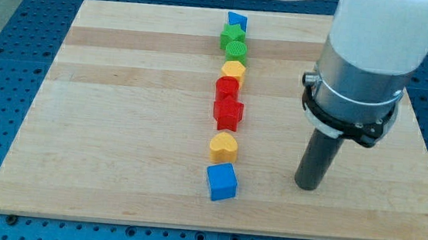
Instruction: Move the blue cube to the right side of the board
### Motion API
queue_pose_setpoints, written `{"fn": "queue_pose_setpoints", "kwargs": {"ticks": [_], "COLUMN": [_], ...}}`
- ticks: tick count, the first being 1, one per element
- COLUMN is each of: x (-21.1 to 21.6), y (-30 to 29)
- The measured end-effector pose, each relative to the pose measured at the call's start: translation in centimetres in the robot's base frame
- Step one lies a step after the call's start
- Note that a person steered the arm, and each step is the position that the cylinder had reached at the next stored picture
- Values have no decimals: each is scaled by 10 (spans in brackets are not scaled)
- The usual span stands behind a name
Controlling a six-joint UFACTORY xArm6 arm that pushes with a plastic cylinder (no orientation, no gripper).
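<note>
Resting at the view's bottom, the blue cube (222,182) lies left of my tip (307,186), apart, untouched.

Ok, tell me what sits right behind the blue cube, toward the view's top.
A yellow heart sits just above the blue cube, apart by a small gap. Beyond it come a red star and more blocks in line. My tip stands to the cube's right, hiding nothing there.

Tip (307,187) right of cube (222,182), apart
</note>
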State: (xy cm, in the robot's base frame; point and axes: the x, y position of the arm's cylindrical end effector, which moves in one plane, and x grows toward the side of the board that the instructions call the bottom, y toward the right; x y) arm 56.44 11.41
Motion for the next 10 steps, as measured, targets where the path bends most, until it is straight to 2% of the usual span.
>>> {"fn": "queue_pose_setpoints", "kwargs": {"ticks": [1, 2, 3, 4, 6, 8, 9, 10], "x": [54, 54, 54, 55, 54, 54, 5, 0], "y": [-1, -3, -72, -109, -132, -191, -191, -191]}}
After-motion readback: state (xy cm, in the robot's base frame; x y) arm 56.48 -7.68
